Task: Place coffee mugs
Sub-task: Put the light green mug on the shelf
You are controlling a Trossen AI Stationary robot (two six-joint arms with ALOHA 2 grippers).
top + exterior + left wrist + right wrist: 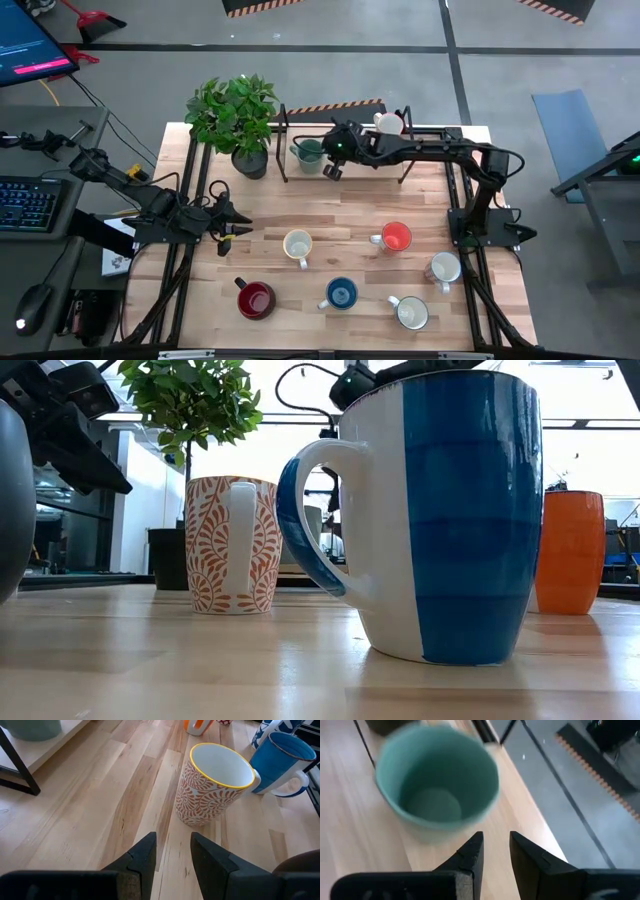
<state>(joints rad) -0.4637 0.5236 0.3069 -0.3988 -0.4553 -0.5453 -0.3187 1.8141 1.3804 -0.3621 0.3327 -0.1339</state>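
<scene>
In the high view several mugs stand on the table: a cream patterned one (297, 245), an orange-red one (397, 237), a dark red one (254, 298), a blue one (341, 293) and two white ones (445, 267) (412, 313). A teal mug (308, 152) and a white mug (388, 123) stand upright on the black-framed rack (283, 140) at the far edge. My right gripper (495, 851) hovers only slightly open just beside the teal mug (437, 790), touching nothing. My left gripper (172, 854) is open, low over the table left of the patterned mug (215, 785).
A potted plant (237, 120) stands at the far left, next to the rack and the teal mug. The rack's thin black posts (362, 742) rise close to my right gripper. Bare wood lies between the rack and the row of mugs. The table's far edge (540, 820) drops to the floor.
</scene>
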